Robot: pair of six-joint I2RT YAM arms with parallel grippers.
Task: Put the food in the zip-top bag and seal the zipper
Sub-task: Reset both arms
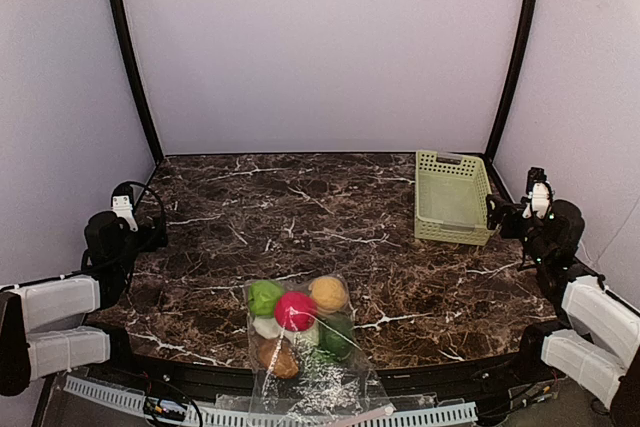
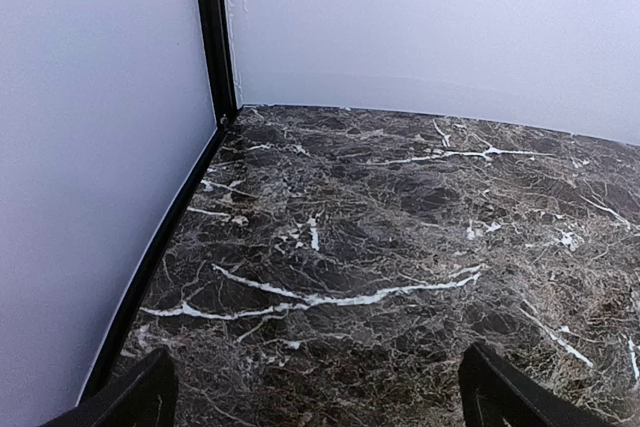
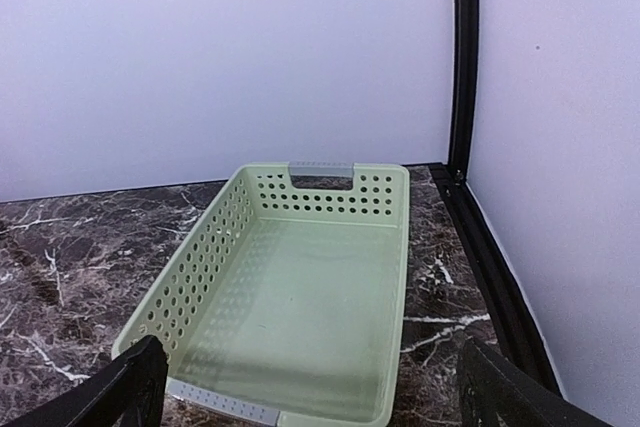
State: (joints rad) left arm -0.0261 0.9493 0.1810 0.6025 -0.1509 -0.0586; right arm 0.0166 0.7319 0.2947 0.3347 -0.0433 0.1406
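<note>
The food lies inside the bag at the near middle, so closing the zipper seems next. The left gripper and right gripper stand spread at the sides; one must pinch that strip

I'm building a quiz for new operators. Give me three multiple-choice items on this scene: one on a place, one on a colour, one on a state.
1. Where does the zip-top bag lie? A far left corner; B near edge, centre; C against the back wall.
2. What colour is the basket? A pale green; B blue; C red.
3. The basket is: A filled; B overturned; C upright and empty.
Answers: B, it lies at the near edge, midway across; A, its walls look pale green; C, its floor shows bare.
</note>
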